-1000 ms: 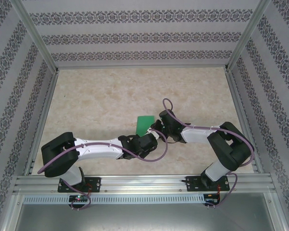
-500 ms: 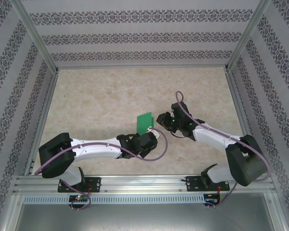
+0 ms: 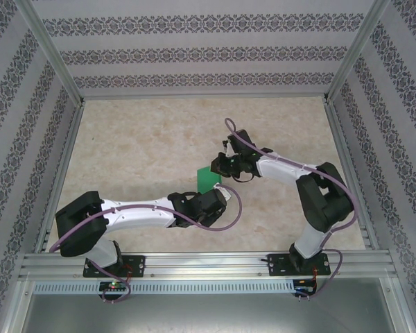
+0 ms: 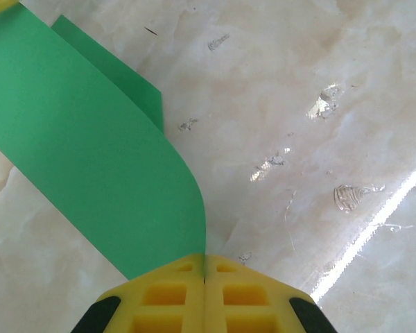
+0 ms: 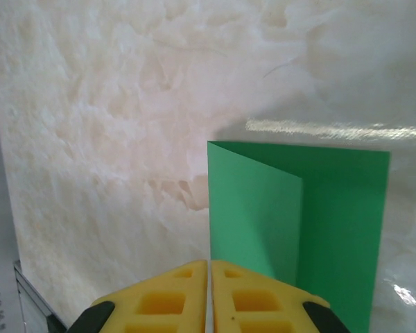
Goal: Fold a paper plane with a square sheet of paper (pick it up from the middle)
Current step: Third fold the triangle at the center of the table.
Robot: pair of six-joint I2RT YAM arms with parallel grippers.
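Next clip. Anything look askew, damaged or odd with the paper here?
Mildly. The thin bright green paper sheet is not flat on the marble-look table: it bows upward from the shut left gripper, one flap standing half folded. The right gripper, slightly open, is at an edge. No tear visible.

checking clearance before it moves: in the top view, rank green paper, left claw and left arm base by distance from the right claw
1. green paper: right at the tips of the right claw, on its left.
2. left claw: a little beyond, toward the near edge, shut on the paper's near end.
3. left arm base: farthest by a wide margin, at the near-left edge of the table.
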